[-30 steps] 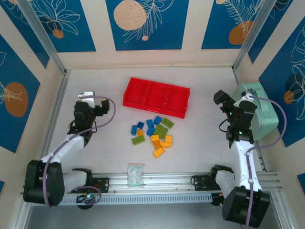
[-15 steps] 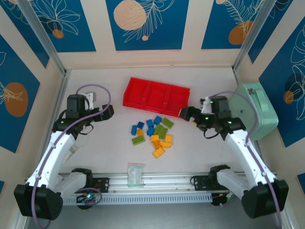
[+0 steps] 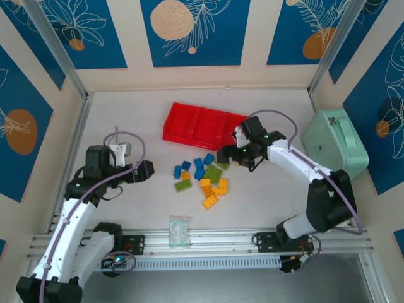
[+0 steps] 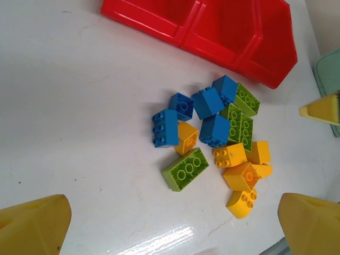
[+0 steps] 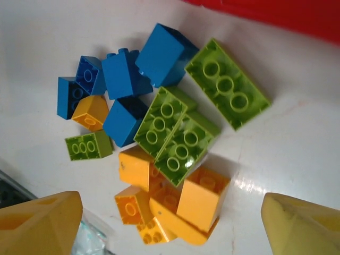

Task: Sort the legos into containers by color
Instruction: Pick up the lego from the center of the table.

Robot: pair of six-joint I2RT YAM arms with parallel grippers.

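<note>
At the bench's centre, the legos (image 3: 203, 175) lie heaped, unsorted, just short of the red tray (image 3: 189, 125) toward the far edge. The right tool (image 3: 222, 156) hangs spread above their right side, seemingly lining up a pick. The left tool (image 3: 145, 170) hovers released, well clear.

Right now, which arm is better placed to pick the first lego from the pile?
Right. The right hand hangs open over the legos, beside the tray; the left hand, also open, sits off to their side.
</note>
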